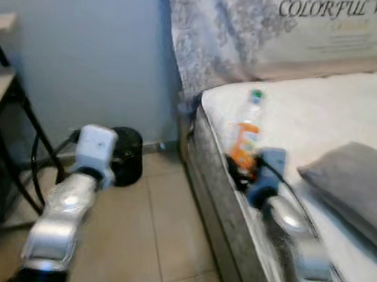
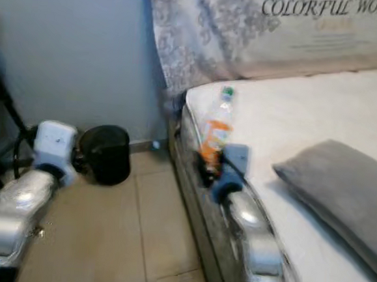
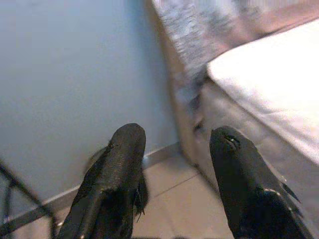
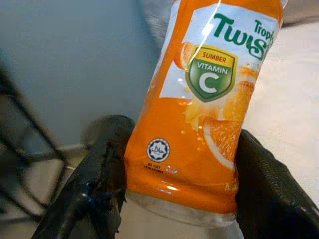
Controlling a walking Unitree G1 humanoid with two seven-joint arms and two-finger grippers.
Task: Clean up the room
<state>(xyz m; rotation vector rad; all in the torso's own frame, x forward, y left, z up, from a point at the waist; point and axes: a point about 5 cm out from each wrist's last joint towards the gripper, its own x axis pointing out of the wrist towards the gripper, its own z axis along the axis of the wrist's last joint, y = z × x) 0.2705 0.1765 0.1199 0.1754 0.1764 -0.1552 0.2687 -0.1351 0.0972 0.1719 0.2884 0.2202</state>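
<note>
bedroom corner, pale blue wall [image 1: 97,55], tiled floor [image 1: 148,236], bed [image 1: 347,114] with white sheet along the right. right tool [image 1: 240,173] sits at the bed's near edge, clamped on the lower body of a plastic bottle [image 1: 247,136]; the right wrist view shows one black finger [image 4: 94,184] on each side of the orange label. bottle stands upright in the grip, green cap on top, upper part looks clear; contents can't be told. grey pillow [image 1: 358,184] lies on the sheet just right of that tool. left tool [image 3: 174,174] hangs over the floor, fingers spread wide, nothing between them. black round bin [image 2: 106,153] sits on the floor just ahead of the left tool, against the wall; its inside can't be made out.
</note>
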